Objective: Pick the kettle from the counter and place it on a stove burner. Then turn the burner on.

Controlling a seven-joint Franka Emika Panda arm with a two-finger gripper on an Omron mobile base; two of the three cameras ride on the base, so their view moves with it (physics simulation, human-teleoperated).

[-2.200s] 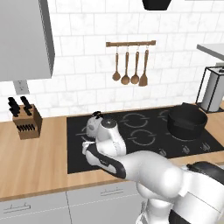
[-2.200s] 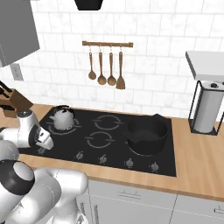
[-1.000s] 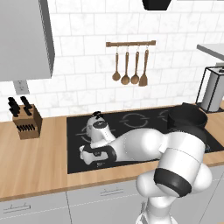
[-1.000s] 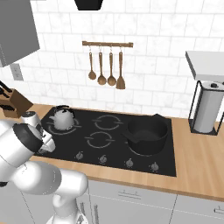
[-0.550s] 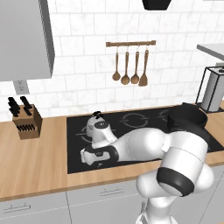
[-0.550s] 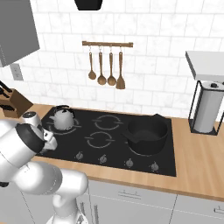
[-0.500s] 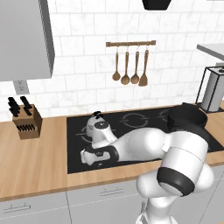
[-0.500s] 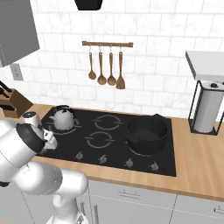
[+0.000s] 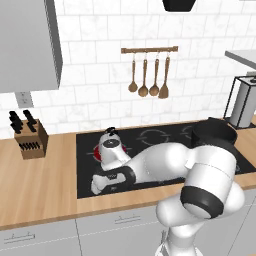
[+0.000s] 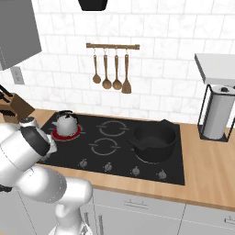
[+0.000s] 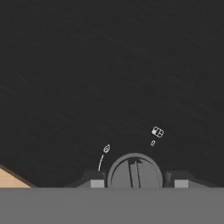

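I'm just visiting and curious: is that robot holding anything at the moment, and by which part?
It holds the stove knob, a round grey dial on the black cooktop, with its jaws either side of the rim. The kettle stands free on a glowing red burner.

The light-grey kettle (image 10: 65, 123) is sitting upright on a red-glowing burner (image 10: 67, 133) at the stove's ten o'clock, flanked by wooden counter (image 10: 202, 170).

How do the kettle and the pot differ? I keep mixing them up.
The kettle is small, light grey and domed; the pot is wide, black and open-topped. The kettle's burner glows red; the pot's doesn't. Both sit on the black stove.
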